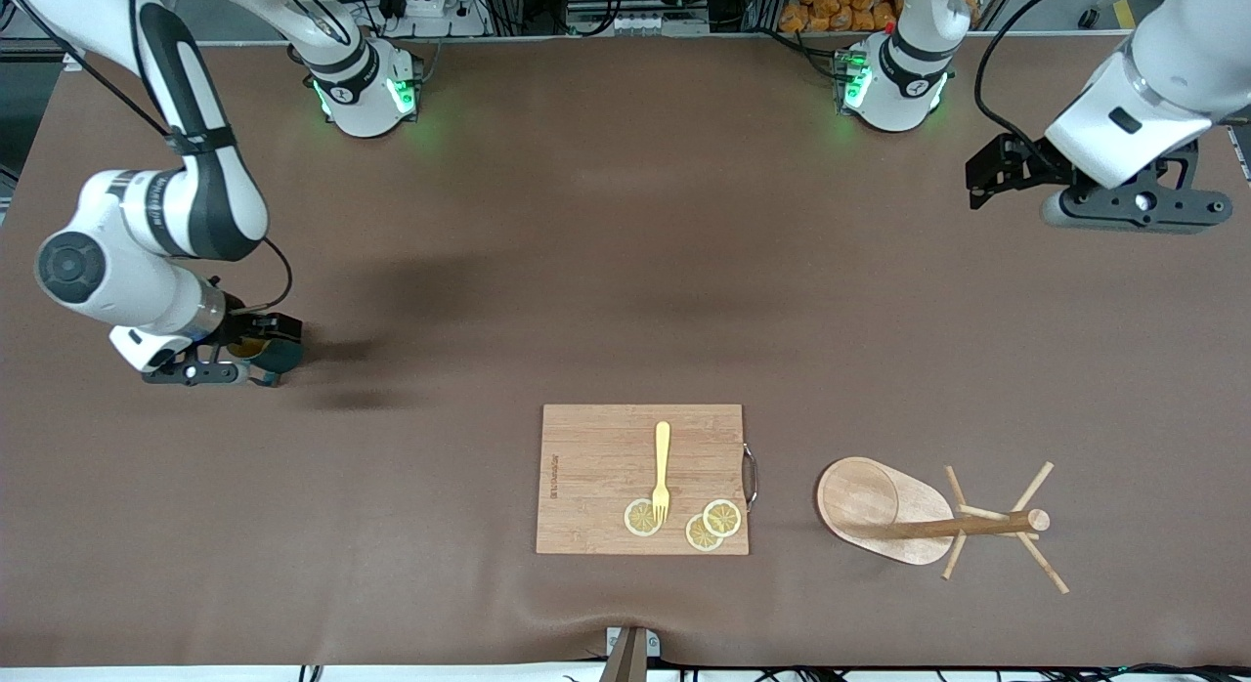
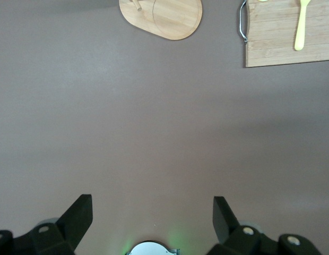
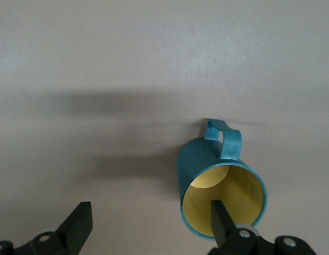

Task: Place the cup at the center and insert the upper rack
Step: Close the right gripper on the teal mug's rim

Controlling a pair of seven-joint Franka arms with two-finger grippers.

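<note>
The teal-green cup (image 1: pixel 277 354) with a yellow inside sits on the brown table toward the right arm's end. In the right wrist view the cup (image 3: pixel 207 159) shows its mouth and its loop handle. My right gripper (image 1: pixel 272 358) is open at the cup. One finger (image 3: pixel 224 223) is above the cup's mouth, the other (image 3: pixel 79 220) is well apart from it. The wooden upper rack (image 1: pixel 928 522) stands upright toward the left arm's end, near the front edge. Its oval base also shows in the left wrist view (image 2: pixel 162 16). My left gripper (image 1: pixel 982 179) is open and empty, high over bare table.
A wooden cutting board (image 1: pixel 596 487) with a metal handle lies near the front edge at the middle. It carries a yellow fork (image 1: pixel 662 467) and three lemon slices (image 1: pixel 721 517). The board also shows in the left wrist view (image 2: pixel 276 37).
</note>
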